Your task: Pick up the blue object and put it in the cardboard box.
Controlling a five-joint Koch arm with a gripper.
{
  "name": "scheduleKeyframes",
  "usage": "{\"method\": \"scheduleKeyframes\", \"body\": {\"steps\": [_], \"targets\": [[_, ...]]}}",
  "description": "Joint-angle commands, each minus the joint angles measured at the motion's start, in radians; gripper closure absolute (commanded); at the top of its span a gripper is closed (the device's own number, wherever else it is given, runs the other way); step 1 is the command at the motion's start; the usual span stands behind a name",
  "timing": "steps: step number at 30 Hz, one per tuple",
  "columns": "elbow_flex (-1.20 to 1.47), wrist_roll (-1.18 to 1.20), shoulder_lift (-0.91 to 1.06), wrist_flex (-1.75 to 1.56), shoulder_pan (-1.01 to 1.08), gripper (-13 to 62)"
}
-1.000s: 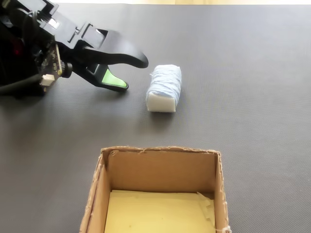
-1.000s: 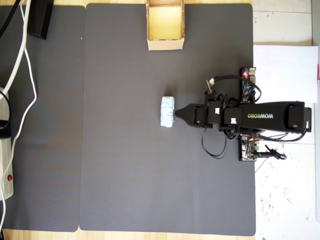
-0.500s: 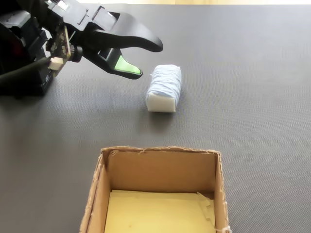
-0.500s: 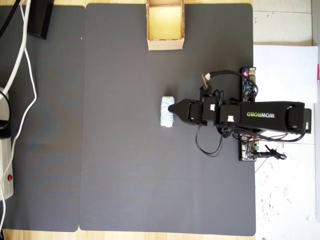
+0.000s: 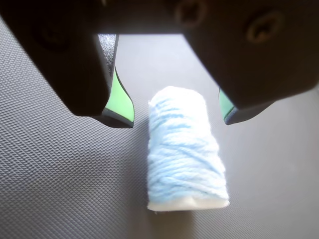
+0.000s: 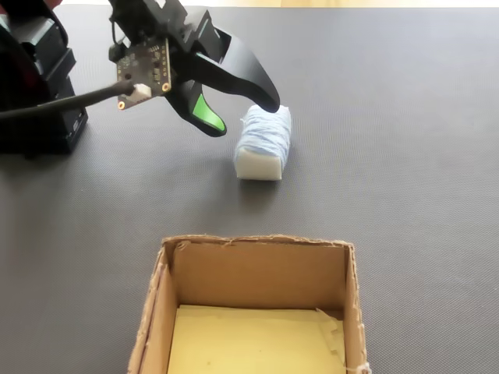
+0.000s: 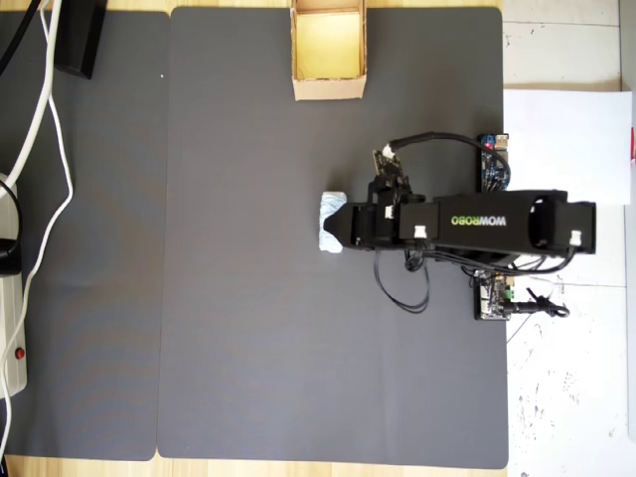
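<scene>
Gripper (image 5: 177,119) hangs just above the roll (image 5: 185,149), jaws spread wide, one green-padded tip to either side of the roll's far end and neither touching it. Judged purpose: the spread lets the jaws straddle the roll across its narrow width before descent. The roll lies on its side on the grey mat (image 6: 405,117) covering the bench, directly under and ahead of the tips. The box (image 6: 257,273) stands open and empty, well apart from the gripper, clear for delivery. Grasp not yet made; next step is lowering, then closing.
</scene>
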Motion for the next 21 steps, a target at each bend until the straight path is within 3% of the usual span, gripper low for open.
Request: {"method": "scheduleKeyframes", "body": {"steps": [1,21], "targets": [[-0.091,0.049,-0.011,-0.003,-0.011,15.8],[-0.275,0.074,-0.325,-0.003,-0.005,18.5]]}}
